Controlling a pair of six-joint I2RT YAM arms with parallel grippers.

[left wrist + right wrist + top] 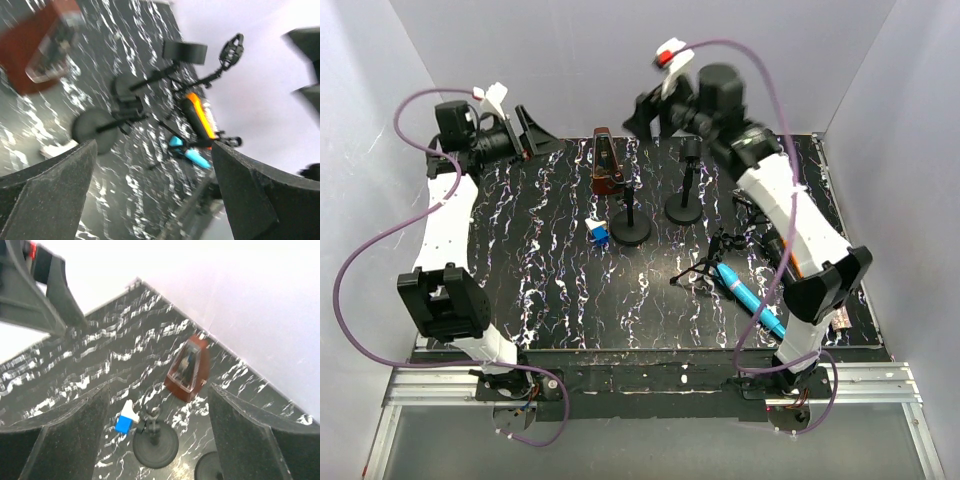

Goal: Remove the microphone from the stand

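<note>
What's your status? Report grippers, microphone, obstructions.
Both open, empty: left gripper, right gripper. Blue microphone apparently still on table beside tripod stand, untouched. Purple cable passes in front of it in the top external view.

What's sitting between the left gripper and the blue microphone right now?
In the top external view, the line from the left gripper to the microphone crosses the left round-base stand and the small tripod.

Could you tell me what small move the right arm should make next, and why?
Probably lower the open right gripper toward the black cylindrical microphone atop the round-based black stand: its jaws hold nothing, and it hangs near the microphone without touching it.
</note>
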